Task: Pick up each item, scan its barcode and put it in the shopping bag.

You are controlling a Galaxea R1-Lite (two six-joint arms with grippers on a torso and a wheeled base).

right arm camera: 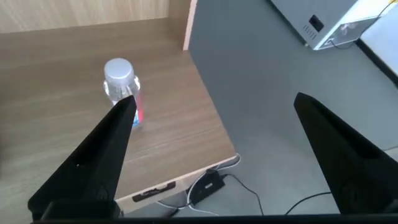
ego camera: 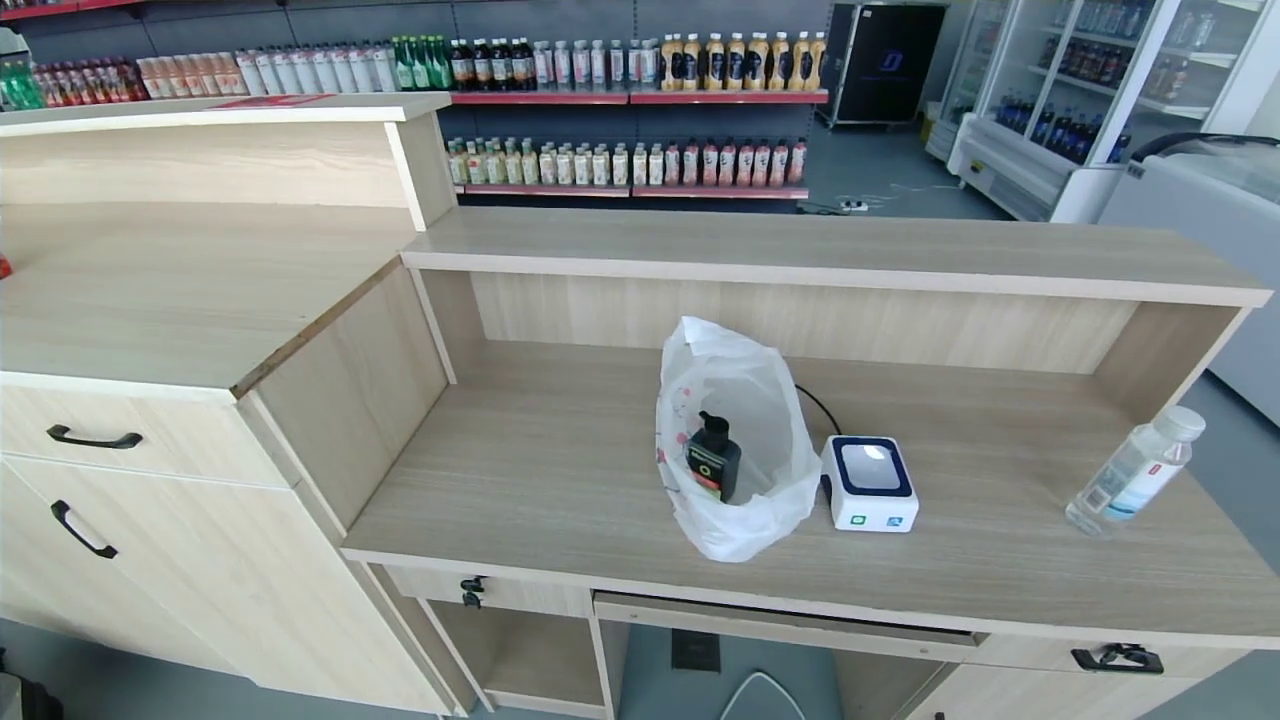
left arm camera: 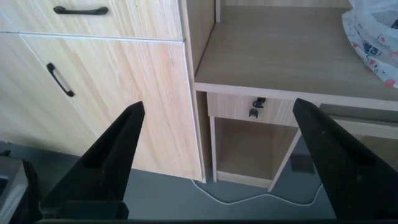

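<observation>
My left jaws and right jaws both gape wide, holding nothing. The water bottle point(ego camera: 1130, 475) stands unscanned at the counter's point(ego camera: 560, 480) right end, near my right jaws. The scanner point(ego camera: 870, 482) sits just beside the shopping bag point(ego camera: 740, 400), presumably for a short transfer. A pump bottle point(ego camera: 712, 460) is already inside.

Shop: drink shelves point(ego camera: 630, 65), checkout counter point(ego camera: 560, 470), scanner point(ego camera: 870, 483).

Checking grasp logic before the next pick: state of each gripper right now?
Left gripper: open, holding nothing.
Right gripper: open, holding nothing.
</observation>
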